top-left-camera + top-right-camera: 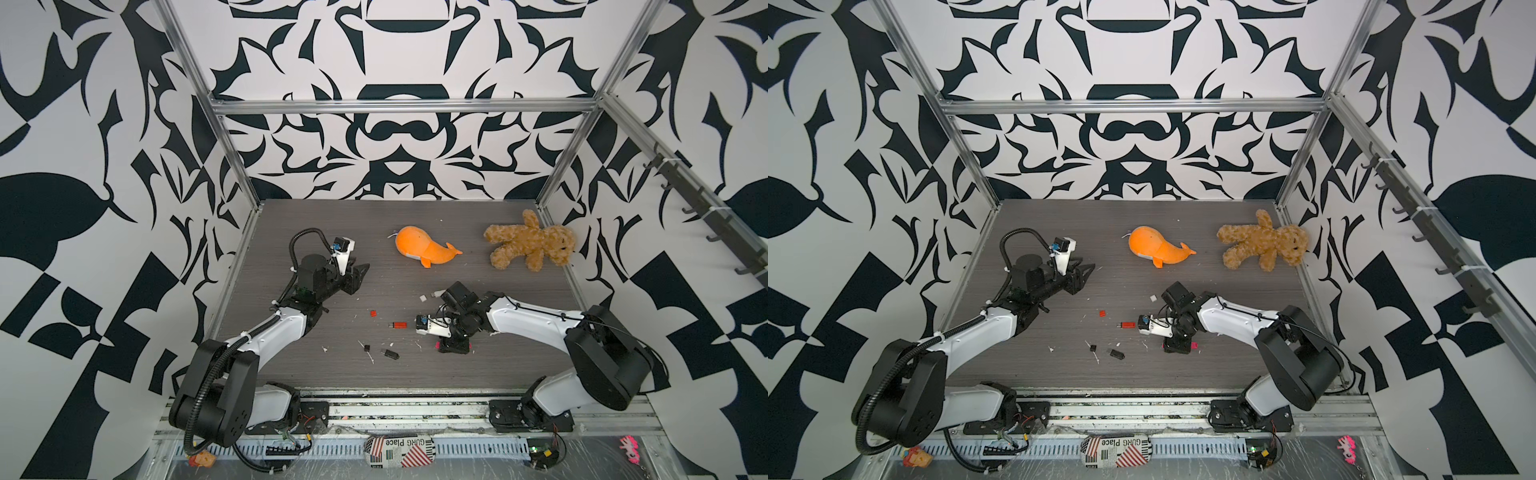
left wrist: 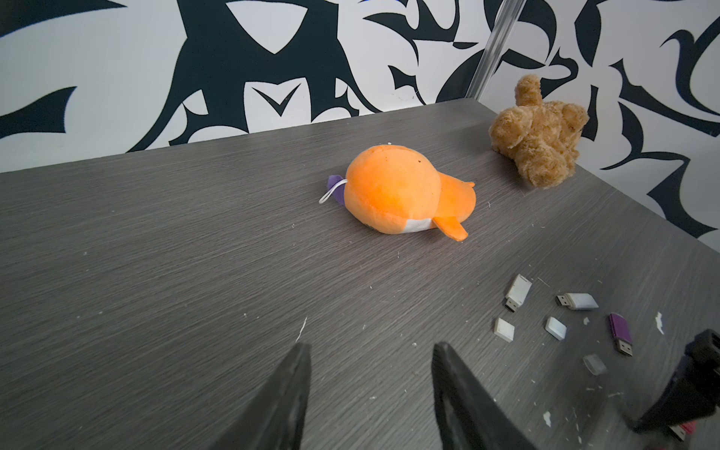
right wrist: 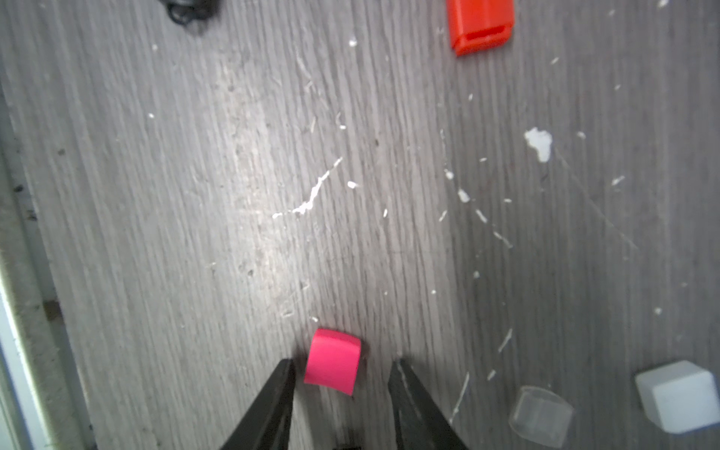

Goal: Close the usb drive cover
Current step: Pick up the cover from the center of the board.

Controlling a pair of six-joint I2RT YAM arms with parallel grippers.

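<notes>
A small pink usb cover [image 3: 332,361] lies flat on the grey table, and it shows as a pink spot [image 1: 437,345] in a top view. My right gripper [image 3: 342,362] points down over it, open. One finger stands almost against the cover and the other a little apart from it. Under that gripper, a pink drive end with its bare plug [image 2: 680,430] peeks out in the left wrist view. A red usb drive [image 1: 399,324] lies uncapped to the left, its red cover [image 1: 373,313] farther left. My left gripper [image 2: 370,346] hangs open and empty at the left rear [image 1: 361,272].
An orange whale plush [image 1: 426,247] and a brown teddy bear [image 1: 530,241] lie at the back. A black drive [image 1: 390,354] and its cap [image 1: 366,347] lie near the front. White drives [image 2: 518,292], loose caps [image 2: 504,330] and a purple drive [image 2: 620,334] lie near the right arm.
</notes>
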